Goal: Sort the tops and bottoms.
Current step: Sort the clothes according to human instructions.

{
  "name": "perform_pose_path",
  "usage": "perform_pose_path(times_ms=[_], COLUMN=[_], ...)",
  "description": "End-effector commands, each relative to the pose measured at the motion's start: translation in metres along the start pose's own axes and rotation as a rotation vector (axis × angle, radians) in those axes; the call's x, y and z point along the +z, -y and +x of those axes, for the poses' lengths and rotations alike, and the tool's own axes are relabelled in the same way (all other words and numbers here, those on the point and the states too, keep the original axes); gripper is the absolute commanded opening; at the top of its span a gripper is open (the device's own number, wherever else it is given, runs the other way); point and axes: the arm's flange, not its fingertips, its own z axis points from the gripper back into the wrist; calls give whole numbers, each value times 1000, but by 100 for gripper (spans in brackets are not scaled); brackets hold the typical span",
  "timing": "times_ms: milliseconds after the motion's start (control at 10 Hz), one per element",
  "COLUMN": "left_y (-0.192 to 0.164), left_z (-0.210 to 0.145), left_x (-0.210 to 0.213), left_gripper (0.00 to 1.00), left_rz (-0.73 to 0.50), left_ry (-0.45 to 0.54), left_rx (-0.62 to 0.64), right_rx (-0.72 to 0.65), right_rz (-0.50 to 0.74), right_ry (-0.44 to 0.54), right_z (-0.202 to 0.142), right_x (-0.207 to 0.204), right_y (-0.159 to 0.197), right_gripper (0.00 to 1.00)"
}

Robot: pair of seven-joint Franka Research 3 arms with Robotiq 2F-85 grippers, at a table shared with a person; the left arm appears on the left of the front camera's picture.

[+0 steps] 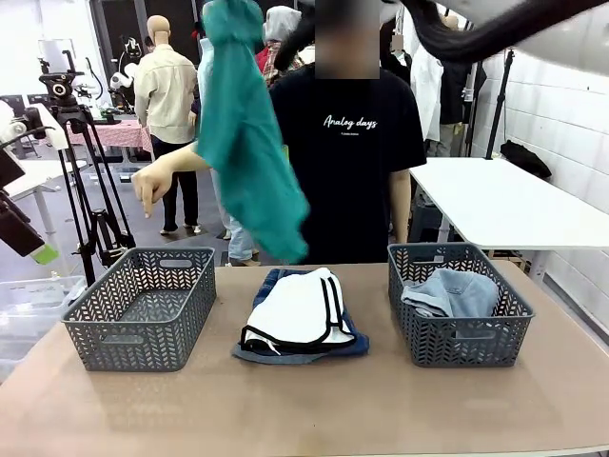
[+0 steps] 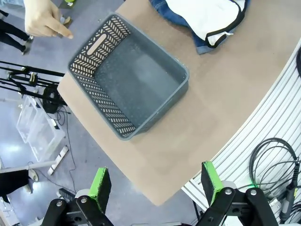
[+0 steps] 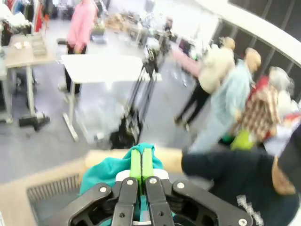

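The right claw (image 3: 141, 153) was clamped shut on the teal top (image 3: 101, 172), its two green pads pressed together with the cloth bunched around them. From the front, that top (image 1: 244, 124) hung high in the air in a long drape, in front of the person in the black T-shirt and above the stretch of table (image 1: 304, 409) between the left basket (image 1: 143, 305) and the pile in the middle.

The left claw (image 2: 155, 182) stood wide apart and held nothing. It hovered off the table's near corner, looking down on the left basket (image 2: 131, 80).

The person's hand (image 1: 147, 190) pointed downward with one finger, beyond the far rim of the left basket; the left wrist view showed the same hand (image 2: 44, 21) just past the basket's handle end.

Between the two baskets lay the white shorts (image 1: 300, 309) with black trim, resting on top of the blue denim shorts (image 1: 354, 345). The right basket (image 1: 461, 338) held the faded denim piece (image 1: 452, 290), crumpled and lying below the rim.
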Motion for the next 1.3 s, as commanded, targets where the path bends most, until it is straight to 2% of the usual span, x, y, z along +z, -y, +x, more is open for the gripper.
perform_pose_path(times_ms=[0, 200, 300, 400, 500, 900, 1200], left_y=[-2, -2, -2, -2, -2, -2, -2], left_z=[-1, -1, -1, -1, -1, -1, -1], left_x=[1, 1, 1, 1, 1, 1, 1], left_gripper=[100, 100, 100, 100, 100, 100, 100], left_rz=[11, 11, 11, 11, 11, 11, 11], left_ry=[-8, -8, -8, -8, -8, -8, -8], left_rx=[-4, -4, -4, -4, -4, -4, -4], right_rx=[-24, -85, -100, -119, -91, -91, -74], right_rz=[209, 297, 319, 374, 248, 248, 254], right_ry=[175, 288, 316, 269, 271, 271, 321], right_z=[27, 28, 23, 12, -3, -3, -1], right_x=[-47, -84, -105, -124, -63, -63, -71], right_y=[18, 6, -5, -16, -13, -13, -8], right_gripper=[0, 0, 0, 0, 0, 0, 0])
